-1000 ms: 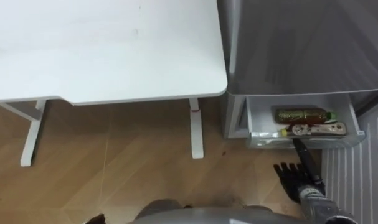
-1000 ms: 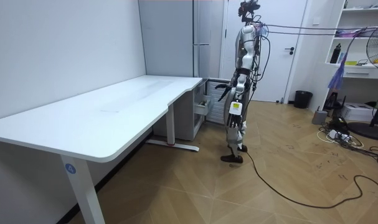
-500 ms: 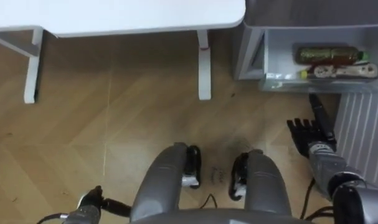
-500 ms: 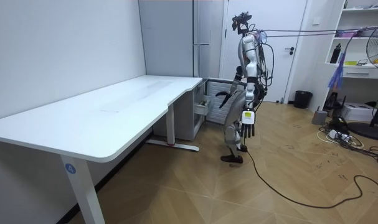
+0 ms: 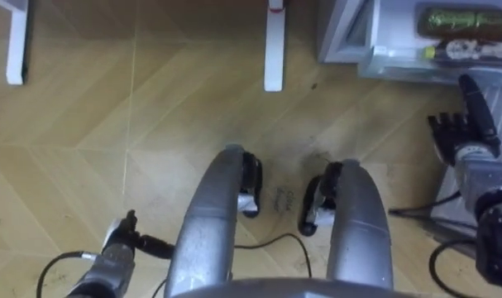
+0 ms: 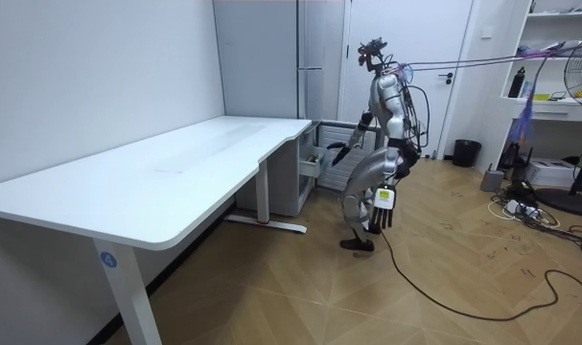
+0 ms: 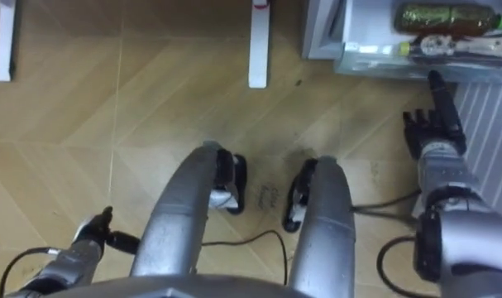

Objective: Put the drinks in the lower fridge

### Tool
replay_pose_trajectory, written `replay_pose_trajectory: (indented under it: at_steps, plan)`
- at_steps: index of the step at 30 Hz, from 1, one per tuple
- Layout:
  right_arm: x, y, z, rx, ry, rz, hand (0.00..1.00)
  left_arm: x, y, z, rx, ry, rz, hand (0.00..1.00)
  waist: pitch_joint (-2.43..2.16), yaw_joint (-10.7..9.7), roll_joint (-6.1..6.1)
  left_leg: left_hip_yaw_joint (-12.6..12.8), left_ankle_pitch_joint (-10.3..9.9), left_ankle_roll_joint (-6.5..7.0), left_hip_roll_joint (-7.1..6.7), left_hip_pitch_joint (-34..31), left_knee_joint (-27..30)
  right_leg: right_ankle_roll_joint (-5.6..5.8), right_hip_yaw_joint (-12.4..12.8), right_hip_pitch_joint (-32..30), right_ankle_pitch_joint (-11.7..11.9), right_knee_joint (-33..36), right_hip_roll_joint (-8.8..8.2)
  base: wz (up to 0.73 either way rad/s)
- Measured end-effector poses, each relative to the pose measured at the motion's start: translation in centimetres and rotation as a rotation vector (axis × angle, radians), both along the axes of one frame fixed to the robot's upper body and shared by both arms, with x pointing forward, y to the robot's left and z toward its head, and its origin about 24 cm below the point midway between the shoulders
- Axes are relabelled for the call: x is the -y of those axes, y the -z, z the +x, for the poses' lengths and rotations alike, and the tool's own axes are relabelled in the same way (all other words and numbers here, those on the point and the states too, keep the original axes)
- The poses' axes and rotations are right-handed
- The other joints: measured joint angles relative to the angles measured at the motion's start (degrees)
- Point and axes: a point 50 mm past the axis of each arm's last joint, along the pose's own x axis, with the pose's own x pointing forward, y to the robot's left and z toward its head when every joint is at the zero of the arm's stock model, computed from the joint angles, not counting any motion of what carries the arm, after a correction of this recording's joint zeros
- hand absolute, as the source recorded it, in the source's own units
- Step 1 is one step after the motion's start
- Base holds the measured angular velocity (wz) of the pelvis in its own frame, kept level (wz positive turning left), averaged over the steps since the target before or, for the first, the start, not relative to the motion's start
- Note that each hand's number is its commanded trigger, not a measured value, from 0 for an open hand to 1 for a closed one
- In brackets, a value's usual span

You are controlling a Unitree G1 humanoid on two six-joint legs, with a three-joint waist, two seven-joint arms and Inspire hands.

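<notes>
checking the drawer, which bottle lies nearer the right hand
The pale-labelled bottle with the yellow cap, at the drawer front; the dark green bottle lies behind it, farther from the right hand.

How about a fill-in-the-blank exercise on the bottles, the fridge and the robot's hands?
1. Both bottles lie in the open ___ of the fridge.
2. The right hand, fingers straight, holds ___.
3. The left hand hangs low beside the robot's ___ knees.
Missing words: drawer; nothing; bent.
</notes>
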Motion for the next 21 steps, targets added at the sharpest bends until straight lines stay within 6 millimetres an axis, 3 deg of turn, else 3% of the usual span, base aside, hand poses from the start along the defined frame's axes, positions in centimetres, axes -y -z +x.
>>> replay_pose_trajectory:
  at_steps: [3, 7, 14, 21]
  plan:
    - [0.8, -1.1, 0.5, 0.028, 0.002, -0.031, 0.0, -0.7, -0.3, 0.1, 0.017, -0.005, 0.009, 0.0, -0.02, -0.28, -1.25, -0.03, -0.14, 0.23, -0.05, -0.09, 0.39, 0.05, -0.13, 0.05, -0.04, 0.25, -0.28, 0.0]
    - [2.3, -3.4, 1.3, 0.074, 0.004, -0.09, 0.0, -0.7, -0.4, 0.0, 0.03, -0.023, -0.003, 0.0, 0.01, -0.2, -1.53, -0.07, -1.01, 0.8, -0.08, -0.13, 1.68, 0.7, 0.23, 0.16, -0.5, 1.23, -0.52, -0.02]
    - [2.8, -3.9, 1.4, 0.022, -0.002, -0.13, 0.0, -1.2, -0.6, -1.2, 0.044, -0.056, -0.022, 0.0, 0.01, -0.1, -2.3, 1.2, -2.02, 1.92, -0.31, -0.18, 2.78, 2.09, 1.68, -0.44, -1.21, 2.58, -0.52, -0.03]
    - [2.8, -4.2, 1.6, 0.014, -0.02, -0.153, 0.0, -2.0, -0.8, -2.1, 0.038, -0.058, -0.017, 0.0, 0.07, -0.11, -2.53, 2.1, -2.31, 2.41, -0.34, -0.19, 3.04, 2.02, 1.82, -0.82, -1.21, 3.07, -1.44, -0.02]
